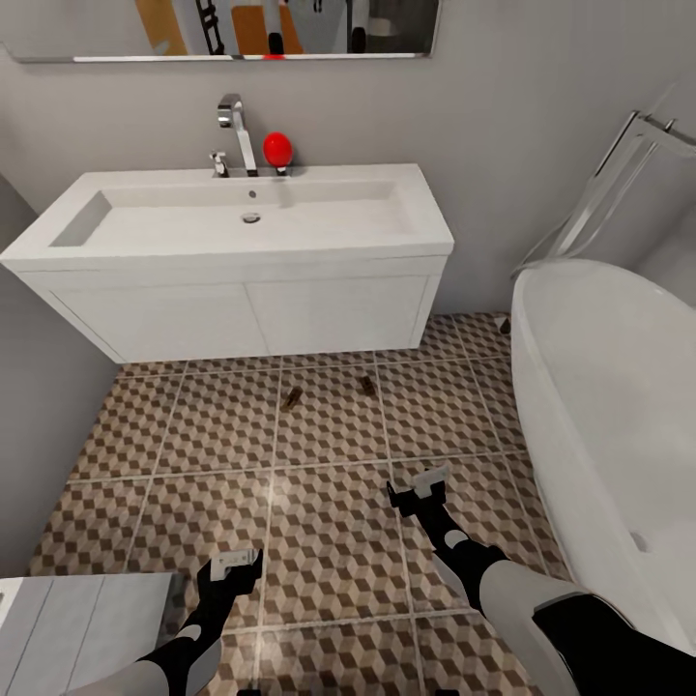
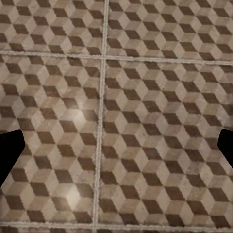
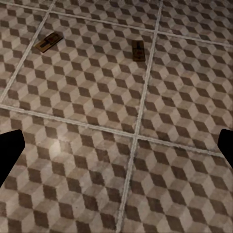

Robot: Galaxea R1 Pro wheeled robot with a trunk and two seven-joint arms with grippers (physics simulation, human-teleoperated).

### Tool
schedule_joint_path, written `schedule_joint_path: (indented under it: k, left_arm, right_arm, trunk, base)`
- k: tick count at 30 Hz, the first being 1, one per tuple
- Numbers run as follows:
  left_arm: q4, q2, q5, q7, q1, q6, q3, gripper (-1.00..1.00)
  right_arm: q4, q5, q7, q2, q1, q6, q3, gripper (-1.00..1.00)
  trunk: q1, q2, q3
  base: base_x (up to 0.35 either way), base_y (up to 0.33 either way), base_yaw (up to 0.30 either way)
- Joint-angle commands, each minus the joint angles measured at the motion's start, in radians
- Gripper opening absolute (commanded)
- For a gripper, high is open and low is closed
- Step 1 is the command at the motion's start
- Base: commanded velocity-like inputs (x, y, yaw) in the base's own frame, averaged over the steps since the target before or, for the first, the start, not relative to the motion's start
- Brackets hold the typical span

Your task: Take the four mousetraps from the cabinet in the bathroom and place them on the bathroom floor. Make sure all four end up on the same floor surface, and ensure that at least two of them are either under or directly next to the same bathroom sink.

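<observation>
Since 2 mousetraps (image 1: 291, 397) are lying by the sink (image 1: 232, 227), both end effectors (image 1: 236, 565) (image 1: 419, 486) are hovering open, empty, w/ 2 outstanding.

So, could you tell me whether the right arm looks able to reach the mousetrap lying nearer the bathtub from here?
Probably yes. The right end effector hangs open over bare floor tiles, and nothing lies between it and that mousetrap, which sits flat in front of the sink.
</observation>
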Motion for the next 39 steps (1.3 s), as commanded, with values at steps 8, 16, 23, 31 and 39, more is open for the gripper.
schedule_joint_path:
  k: [8, 16, 23, 31, 39]
  left_arm:
    - [0.001, 0.0, 0.009, -0.001, -0.001, -0.005, -0.005, 1.0]
    - [0.001, 0.0, 0.009, -0.001, -0.001, -0.005, -0.005, 1.0]
    - [0.001, 0.0, 0.009, -0.001, -0.001, -0.004, -0.005, 1.0]
    - [0.001, 0.0, 0.009, -0.001, -0.001, -0.004, -0.005, 1.0]
    - [0.001, 0.0, 0.009, -0.001, -0.001, -0.004, -0.005, 1.0]
  right_arm:
    - [0.001, 0.007, -0.005, 0.0, -0.001, -0.003, -0.001, 1.0]
    - [0.002, 0.007, -0.005, 0.0, -0.001, -0.003, 0.0, 1.0]
    - [0.002, 0.007, -0.004, 0.0, -0.001, -0.003, 0.0, 1.0]
    - [0.002, 0.007, -0.003, 0.0, 0.001, -0.003, 0.0, 1.0]
    - [0.002, 0.007, -0.003, 0.002, 0.001, -0.003, 0.0, 1.0]
  trunk:
    - [0.0, 0.0, -0.001]
    - [-0.019, 0.035, 0.015]
    - [-0.046, 0.084, 0.038]
    - [-0.077, 0.14, 0.073]
    - [-0.107, 0.196, 0.11]
  base:
    - [0.0, 0.0, 0.0]
    - [0.0, 0.0, 0.0]
    - [0.0, 0.0, 0.0]
    - [0.0, 0.0, 0.0]
    - [0.0, 0.0, 0.0]
